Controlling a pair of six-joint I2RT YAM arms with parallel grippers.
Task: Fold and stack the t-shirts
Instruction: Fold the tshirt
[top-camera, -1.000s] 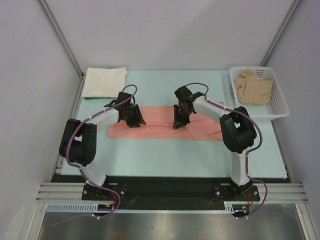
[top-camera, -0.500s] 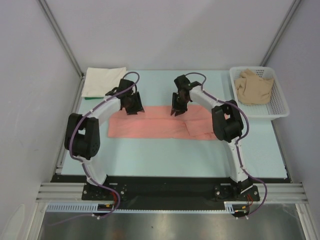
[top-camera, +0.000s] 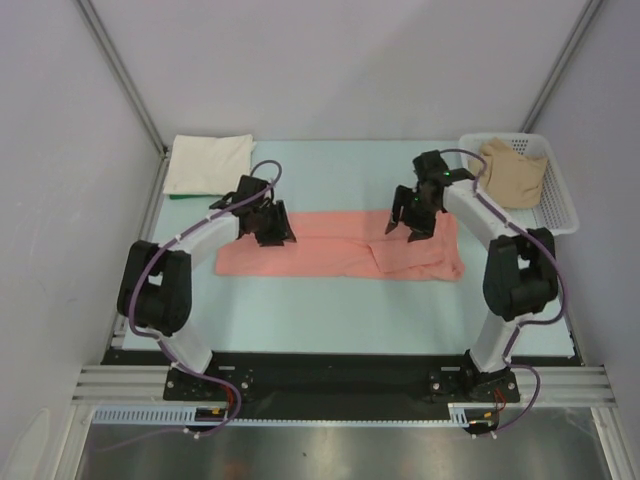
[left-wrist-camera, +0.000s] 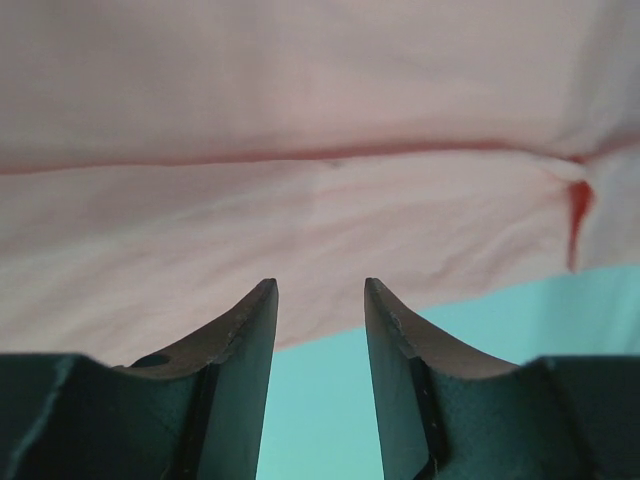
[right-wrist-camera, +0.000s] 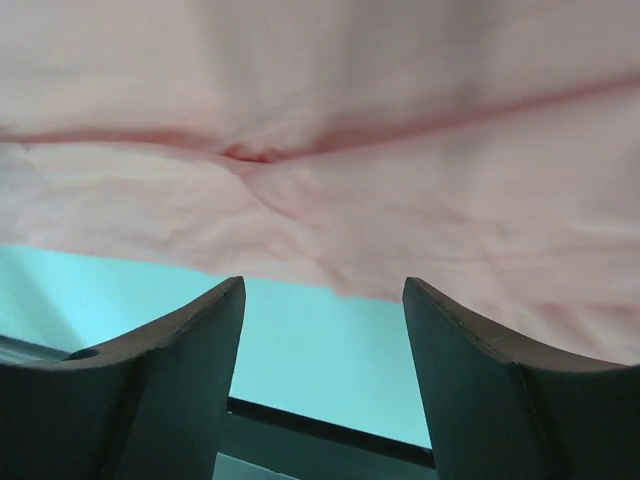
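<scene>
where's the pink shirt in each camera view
Top external: pink shirt lies as a long flat band across the middle of the teal table.
Left wrist: pink shirt fills the upper two thirds.
Right wrist: pink shirt fills the upper half.
Shared landmark: the teal table bordering the shirt's long edge, seen in all three.

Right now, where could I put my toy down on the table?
Two bare spots on the table: the near strip between the pink shirt and the arm bases, and the far strip between the white shirt and the basket. The middle is crowded.
</scene>
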